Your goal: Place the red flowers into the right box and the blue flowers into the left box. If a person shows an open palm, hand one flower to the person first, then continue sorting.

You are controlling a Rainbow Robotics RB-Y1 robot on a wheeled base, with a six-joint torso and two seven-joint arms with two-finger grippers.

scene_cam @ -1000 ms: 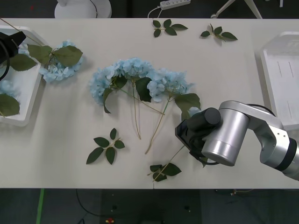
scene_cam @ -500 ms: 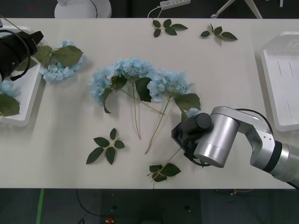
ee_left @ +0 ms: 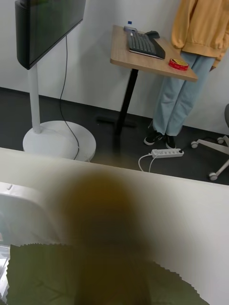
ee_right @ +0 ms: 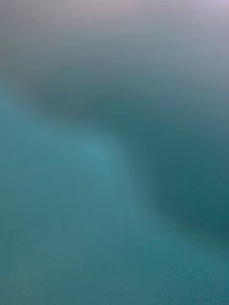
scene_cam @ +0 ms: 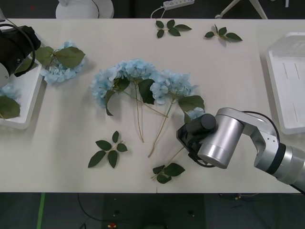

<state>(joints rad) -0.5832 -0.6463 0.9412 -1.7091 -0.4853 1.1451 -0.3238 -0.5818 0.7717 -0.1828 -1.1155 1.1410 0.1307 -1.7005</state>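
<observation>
White tabletop (scene_cam: 71, 138) carries a cluster of the blue flowers (scene_cam: 143, 78) near its middle, stalks fanning toward the robot; another blue stem (scene_cam: 59, 64) lies just beside the left box (scene_cam: 28, 102), which already holds blue blooms; the right box (scene_cam: 286, 81) sits at the far right edge. Right gripper (scene_cam: 189, 138) is down over a blue stem below the cluster and the left gripper (scene_cam: 14, 47) hangs over the left box; whether either claw is spread or pinching, I cannot tell.

Pale sky-blue flowers (scene_cam: 138, 71), white boxes (scene_cam: 286, 86)
</observation>
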